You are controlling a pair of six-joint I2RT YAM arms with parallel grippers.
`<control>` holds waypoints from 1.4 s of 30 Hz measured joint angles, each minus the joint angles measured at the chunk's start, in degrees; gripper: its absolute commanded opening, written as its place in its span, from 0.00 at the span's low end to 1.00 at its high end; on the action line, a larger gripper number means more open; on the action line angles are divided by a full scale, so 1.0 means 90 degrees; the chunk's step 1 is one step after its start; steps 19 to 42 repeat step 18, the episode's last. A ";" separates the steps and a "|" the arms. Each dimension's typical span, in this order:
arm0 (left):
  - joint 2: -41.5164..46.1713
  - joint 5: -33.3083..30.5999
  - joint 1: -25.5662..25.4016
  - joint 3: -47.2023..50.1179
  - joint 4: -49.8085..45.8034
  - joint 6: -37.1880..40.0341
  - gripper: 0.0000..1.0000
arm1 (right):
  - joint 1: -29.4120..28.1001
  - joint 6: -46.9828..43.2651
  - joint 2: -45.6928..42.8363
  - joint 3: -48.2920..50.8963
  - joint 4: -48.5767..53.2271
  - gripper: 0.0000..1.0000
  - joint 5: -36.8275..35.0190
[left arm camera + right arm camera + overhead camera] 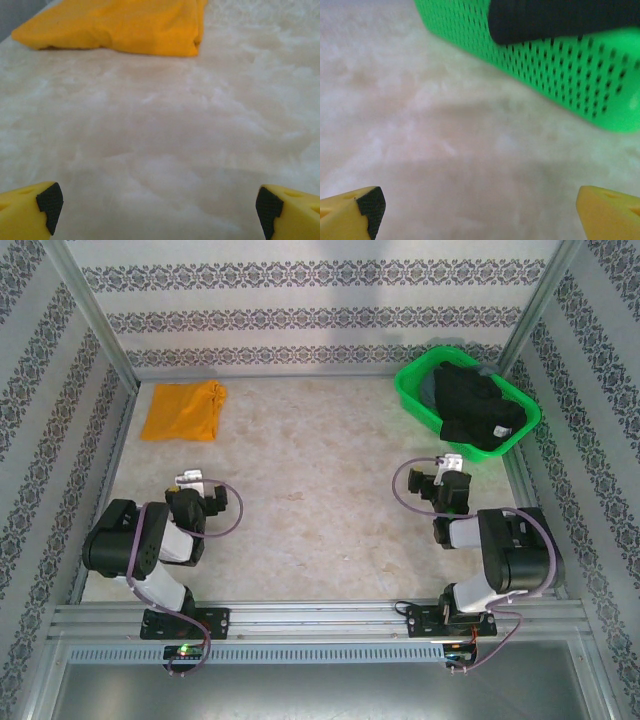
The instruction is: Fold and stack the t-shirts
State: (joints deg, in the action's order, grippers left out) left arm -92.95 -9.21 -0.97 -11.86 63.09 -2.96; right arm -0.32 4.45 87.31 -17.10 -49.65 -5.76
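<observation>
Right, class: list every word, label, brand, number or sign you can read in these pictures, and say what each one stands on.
Readable text: none.
Orange t-shirt: plain, no print.
Black t-shirts in the green basket: no print legible at this size.
Walls: ornamental bands only, no letters.

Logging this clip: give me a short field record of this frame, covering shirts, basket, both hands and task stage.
orange t-shirt: folded, lying on the table at its far left corner
black t-shirts: heaped in the green basket at far right, some cloth draped over its rim; count cannot be told
left hand: open, empty, facing the orange t-shirt
right hand: open, empty, facing the green basket
stage: black t-shirts not yet taken out; nothing stacked on the orange t-shirt
</observation>
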 measured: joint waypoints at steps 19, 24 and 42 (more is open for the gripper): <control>0.0204 0.0206 0.0124 -0.0432 -0.0100 -0.0032 1.00 | -0.0155 -0.0209 -0.0002 -0.0418 -0.0226 0.98 0.0061; 0.0204 0.0206 0.0124 -0.0432 -0.0100 -0.0032 1.00 | -0.0155 -0.0209 -0.0002 -0.0418 -0.0226 0.98 0.0061; 0.0204 0.0206 0.0124 -0.0432 -0.0100 -0.0032 1.00 | -0.0155 -0.0209 -0.0002 -0.0418 -0.0226 0.98 0.0061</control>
